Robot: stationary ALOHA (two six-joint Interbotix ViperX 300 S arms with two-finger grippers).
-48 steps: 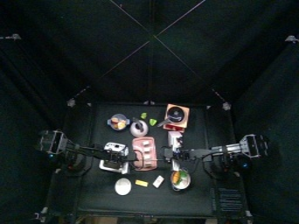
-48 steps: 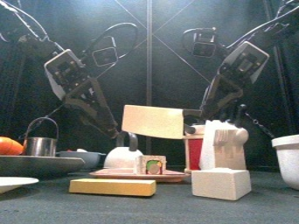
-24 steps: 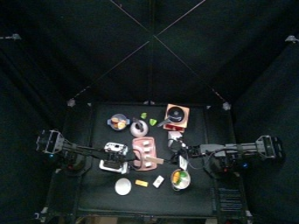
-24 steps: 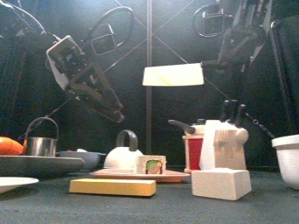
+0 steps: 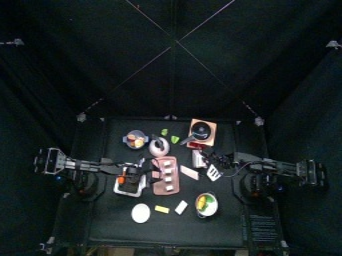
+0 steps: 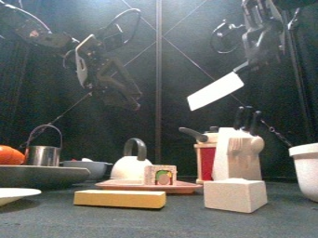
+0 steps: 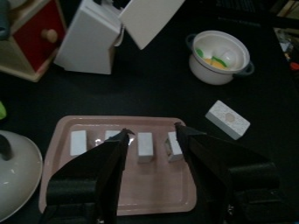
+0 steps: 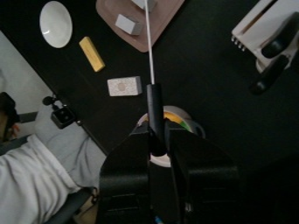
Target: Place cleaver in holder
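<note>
Left arm: raised over the table's left half, wrist angled down.
Left gripper (image 7: 149, 150): jaws spread wide, nothing between them.
Right arm: lifted high on the right.
Right gripper (image 8: 155, 138): clamped on the cleaver (image 6: 217, 91), blade slanting down.

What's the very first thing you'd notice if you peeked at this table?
The big whitish cleaver, hanging tilted in the air at upper right, gripped by its handle in the right pincer. Right below it stands the pale holder with dark handles poking up. On the table's middle lies a reddish-brown board carrying small white pieces.
</note>
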